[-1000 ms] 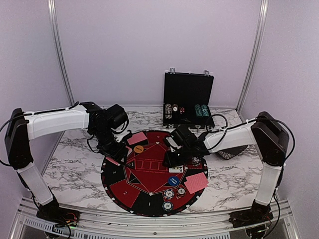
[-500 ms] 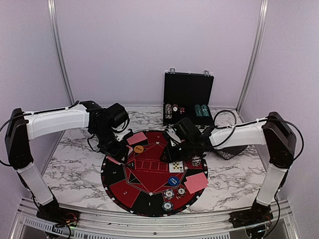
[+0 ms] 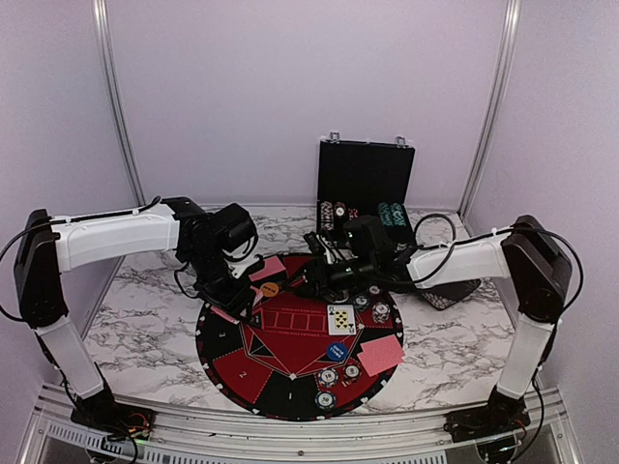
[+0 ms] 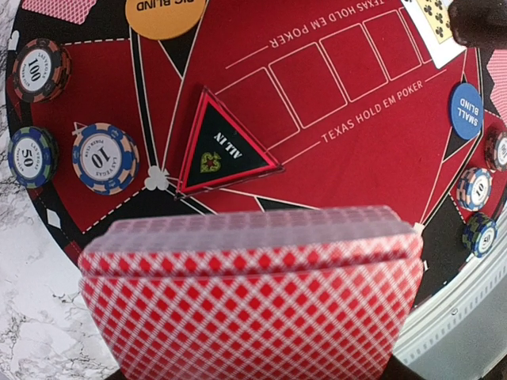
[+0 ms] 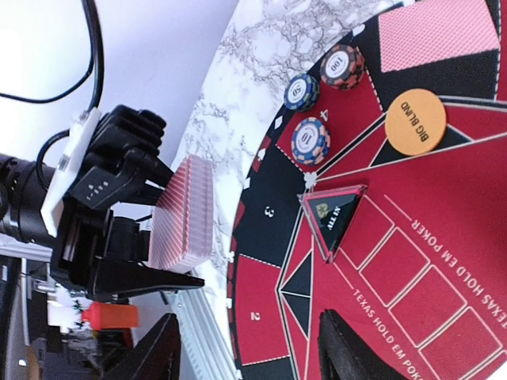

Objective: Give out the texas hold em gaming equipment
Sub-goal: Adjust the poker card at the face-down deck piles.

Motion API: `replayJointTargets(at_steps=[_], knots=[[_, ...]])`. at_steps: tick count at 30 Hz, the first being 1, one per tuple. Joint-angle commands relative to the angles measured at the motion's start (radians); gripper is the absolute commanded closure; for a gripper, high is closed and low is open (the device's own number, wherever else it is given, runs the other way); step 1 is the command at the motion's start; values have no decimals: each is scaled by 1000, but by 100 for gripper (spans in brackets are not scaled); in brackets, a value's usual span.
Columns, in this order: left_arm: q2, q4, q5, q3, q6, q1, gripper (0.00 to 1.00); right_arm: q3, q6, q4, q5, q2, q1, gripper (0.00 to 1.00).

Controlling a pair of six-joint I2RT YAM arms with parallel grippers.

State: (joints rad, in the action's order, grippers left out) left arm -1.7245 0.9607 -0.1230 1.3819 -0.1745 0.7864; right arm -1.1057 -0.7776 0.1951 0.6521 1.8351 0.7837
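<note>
My left gripper (image 3: 230, 304) is shut on a deck of red-backed cards (image 4: 253, 293) and holds it over the mat's left rim; the deck hides its fingers. My right gripper (image 5: 252, 317) is open and empty above the mat (image 3: 290, 338), pointing toward the deck (image 5: 184, 214). A face-up card (image 3: 338, 319) lies on the mat's centre row. Red-backed cards lie at the back left (image 3: 266, 268) and the front right (image 3: 380, 355). An orange button (image 3: 269, 288) and a blue button (image 3: 336, 352) lie on the mat. Three chips (image 4: 104, 157) sit by the orange button (image 4: 165, 12).
An open black case (image 3: 366, 193) with chip rows stands behind the mat. A black patterned dish (image 3: 450, 290) lies under my right arm. A triangular ALL IN marker (image 4: 222, 146) lies on the mat. More chips (image 3: 329, 375) sit at the mat's front and right (image 3: 380, 311).
My right gripper has lifted off the face-up card, left it on the mat, and swung back-left toward the deck. My left gripper has barely moved.
</note>
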Motion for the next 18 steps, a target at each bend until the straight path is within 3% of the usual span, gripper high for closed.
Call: replayJointTargets(at_steps=[1,9,18], knots=[[-16,39,-15,47,10,18,51,21,-151,204,130,55,-15,40],[-37,53,-18,78,11,35,51,47,-266,366,186,104,-10,38],[-49,58,-17,98,10,43,51,36,-314,425,202,145,7,37]])
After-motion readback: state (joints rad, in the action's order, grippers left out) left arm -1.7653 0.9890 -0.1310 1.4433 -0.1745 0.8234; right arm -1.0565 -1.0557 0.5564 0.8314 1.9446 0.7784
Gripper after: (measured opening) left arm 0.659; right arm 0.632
